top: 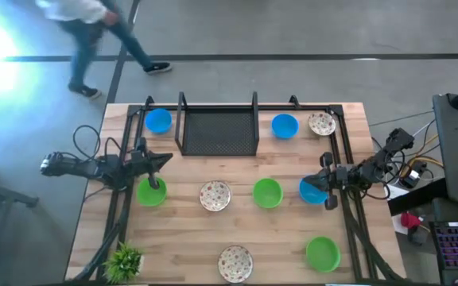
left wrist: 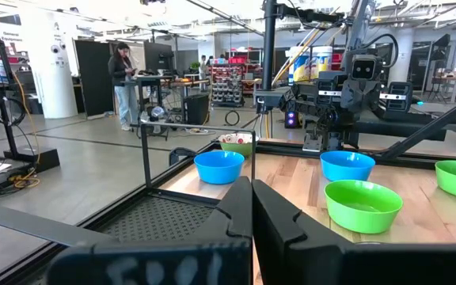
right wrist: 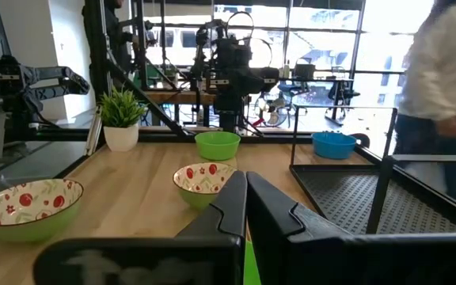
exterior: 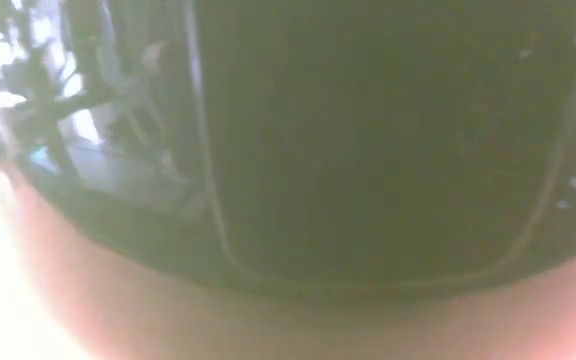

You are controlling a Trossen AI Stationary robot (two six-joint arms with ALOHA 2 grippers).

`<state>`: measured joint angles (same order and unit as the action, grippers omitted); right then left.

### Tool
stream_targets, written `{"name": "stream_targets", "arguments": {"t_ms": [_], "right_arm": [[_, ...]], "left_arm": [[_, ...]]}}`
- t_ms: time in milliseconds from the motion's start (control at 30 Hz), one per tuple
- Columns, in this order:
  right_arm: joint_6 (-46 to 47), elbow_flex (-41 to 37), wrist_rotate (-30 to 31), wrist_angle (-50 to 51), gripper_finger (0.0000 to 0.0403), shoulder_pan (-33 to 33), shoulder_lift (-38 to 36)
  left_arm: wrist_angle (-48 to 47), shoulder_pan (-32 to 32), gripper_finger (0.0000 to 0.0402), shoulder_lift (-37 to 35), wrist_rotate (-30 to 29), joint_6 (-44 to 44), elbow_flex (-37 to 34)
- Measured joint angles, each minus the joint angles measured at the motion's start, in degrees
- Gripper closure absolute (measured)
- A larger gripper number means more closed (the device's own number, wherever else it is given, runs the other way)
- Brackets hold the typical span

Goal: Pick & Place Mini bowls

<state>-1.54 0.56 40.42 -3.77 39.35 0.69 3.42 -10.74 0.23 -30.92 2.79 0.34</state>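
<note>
From above, a pale wooden surface (top: 237,218) stands on grey floor, where a person (top: 94,32) walks past its far side. A black wire-mesh tray (top: 219,127) sits at the far edge between blue mini bowls (top: 158,120). Green, blue and red-speckled mini bowls are spread across the rest; a potted plant (top: 123,259) marks the near left corner. The left pincer (top: 162,160), closed and empty, hovers by a green bowl (top: 151,192). The right pincer (top: 322,179), also closed and empty, sits over a blue bowl (top: 312,191).

The low view is a dark blur. Both wrist views show fingers pressed together; lettering on them is unreadable.
</note>
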Motion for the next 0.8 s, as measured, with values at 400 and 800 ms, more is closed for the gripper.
{"name": "stream_targets", "arguments": {"t_ms": [400,800], "right_arm": [[8.9,-0.01,0.0,-0.28,0.0394,0.0,-0.04],[-4.34,-0.02,1.83,-8.51,0.0394,0.0,-0.04]], "left_arm": [[0.0,0.0,0.0402,0.01,0.0,0.0,0.0],[0.02,0.01,0.0402,0.0,0.01,0.0,0.0]]}}
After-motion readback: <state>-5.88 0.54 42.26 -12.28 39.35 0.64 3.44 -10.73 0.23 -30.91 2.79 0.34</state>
